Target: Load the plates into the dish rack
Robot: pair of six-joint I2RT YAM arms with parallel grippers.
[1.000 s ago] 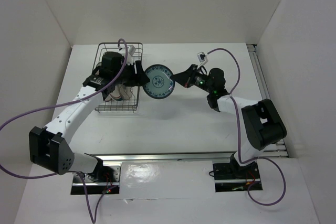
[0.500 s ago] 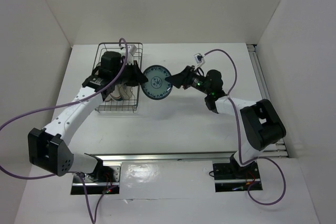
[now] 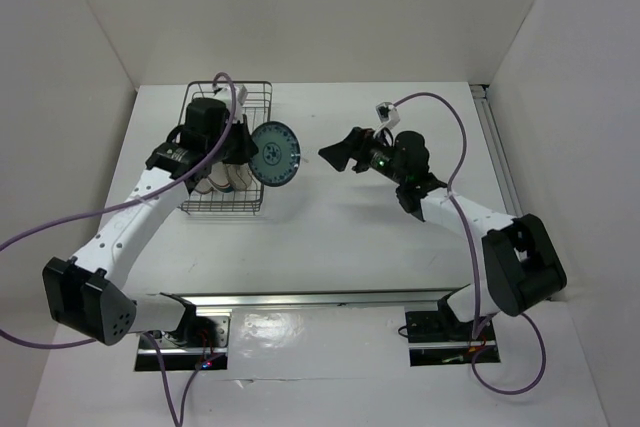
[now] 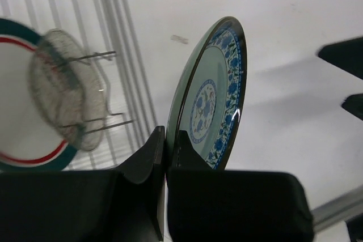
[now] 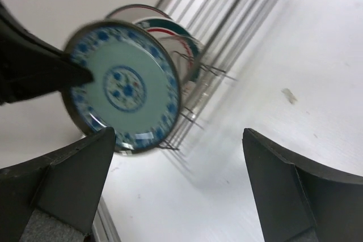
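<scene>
- Left pincer (image 4: pixel 166 140) is clenched on the rim of the blue-patterned plate (image 4: pixel 212 106), holding it on edge, off the table (image 3: pixel 350 237)
- That plate hangs at the right side of the dish rack (image 3: pixel 255 85), face turned to the right arm
- Inside the rack stand a green-and-red-rimmed plate (image 4: pixel 17 140) and a grey see-through plate (image 4: pixel 68 89)
- Right pincer (image 3: pixel 340 154) is spread wide, empty, clear of the held plate

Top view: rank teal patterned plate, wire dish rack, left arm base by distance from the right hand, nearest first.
1. Dark teal patterned round plate, just left of right hand.
2. Dark grey wire dish rack, farther left.
3. Left arm's base, near edge, left.
</scene>
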